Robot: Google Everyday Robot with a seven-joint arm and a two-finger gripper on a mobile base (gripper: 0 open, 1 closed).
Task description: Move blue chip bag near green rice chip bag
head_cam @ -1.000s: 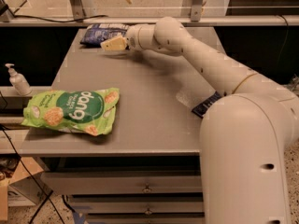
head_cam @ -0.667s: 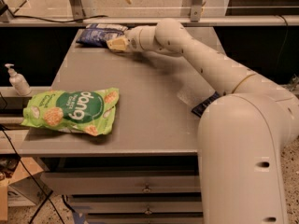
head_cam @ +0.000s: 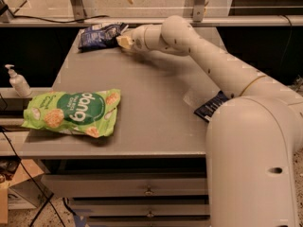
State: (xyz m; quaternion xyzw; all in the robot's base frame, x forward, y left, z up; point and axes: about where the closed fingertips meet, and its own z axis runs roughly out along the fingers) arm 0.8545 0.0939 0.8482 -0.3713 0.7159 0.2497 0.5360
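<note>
**Blue bag at the table's far corner, gripper against it**

The blue chip bag (head_cam: 98,35) lies crumpled at the far left corner of the table (head_cam: 156,103). The gripper (head_cam: 123,41) sits low over the table's far edge, at the bag's right side; whether it is spread or clamped cannot be told. The green rice chip bag (head_cam: 73,112) lies flat at the table's near left edge, well apart from the blue one. A small dark packet (head_cam: 210,109) lies at the table's right edge. The table is plain grey, with drawers (head_cam: 142,189) beneath. A pump bottle (head_cam: 19,82) stands off its left side, and speckled floor (head_cam: 33,216) shows below.
</note>
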